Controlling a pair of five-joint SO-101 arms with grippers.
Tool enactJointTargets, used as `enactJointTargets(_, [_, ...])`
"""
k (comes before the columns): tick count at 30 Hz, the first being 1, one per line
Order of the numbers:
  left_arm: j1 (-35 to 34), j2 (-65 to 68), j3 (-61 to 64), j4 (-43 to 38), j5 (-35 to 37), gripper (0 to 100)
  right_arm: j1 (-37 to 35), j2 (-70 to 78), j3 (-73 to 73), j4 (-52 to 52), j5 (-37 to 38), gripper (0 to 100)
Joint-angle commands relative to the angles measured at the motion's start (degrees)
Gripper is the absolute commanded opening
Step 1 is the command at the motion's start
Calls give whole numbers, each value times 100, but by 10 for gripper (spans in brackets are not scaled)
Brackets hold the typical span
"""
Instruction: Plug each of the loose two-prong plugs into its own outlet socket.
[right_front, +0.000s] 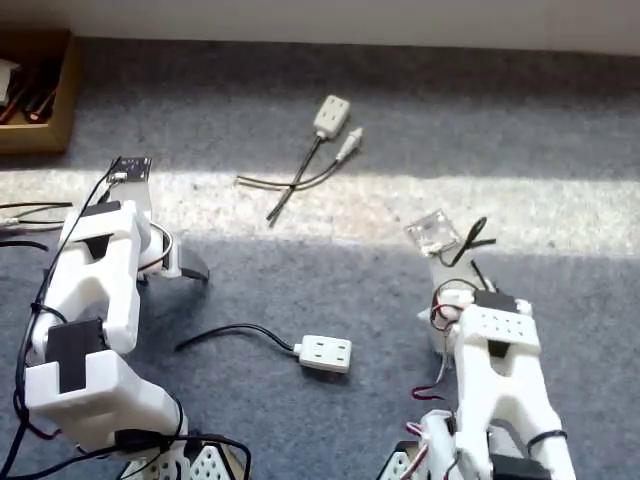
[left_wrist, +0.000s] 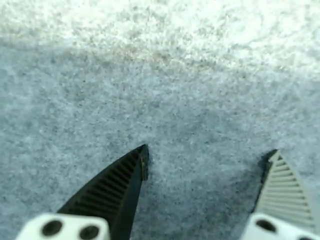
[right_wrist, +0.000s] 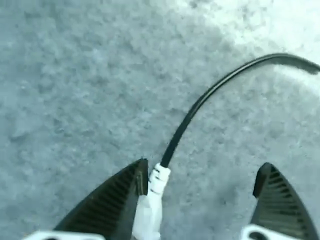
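Grey fuzzy carpet (right_front: 560, 120) is spread everywhere. On the left, the left gripper (left_wrist: 207, 157) is held wide open over bare carpet. In the middle, a flat white socket block (right_front: 325, 353) is laid, well apart from both grippers. On the right, the right gripper (right_wrist: 202, 170) is held open. A white plug (right_wrist: 150, 210) with a bendy black cord (right_wrist: 200, 107) is seen between its ridged fingers (right_wrist: 115, 200), just beside one.

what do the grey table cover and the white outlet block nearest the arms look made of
Grey table cover: looks like short-pile carpet or felt, matte, fuzzy speckled grain. White rectangular outlet block: probably hard moulded plastic, smooth, crisp edges.
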Motion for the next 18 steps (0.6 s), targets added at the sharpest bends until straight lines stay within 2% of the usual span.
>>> enactJointTargets(1, [127, 4, 4, -149, 0, 361, -127, 848, -523, -259, -440, 336])
enactJointTargets(5, [127, 4, 4, -149, 0, 361, -66, 1473, -927, -242, -738, 336])
enactJointTargets(12, [127, 4, 4, -149, 0, 361, 198, 1560, -1007, -189, -862, 333])
enactJointTargets(14, [127, 4, 4, -149, 0, 361, 286, 1578, -1024, 57, -853, 292])
enactJointTargets(18, [127, 4, 4, -149, 0, 361, 259, 1552, -1024, 356, -862, 99])
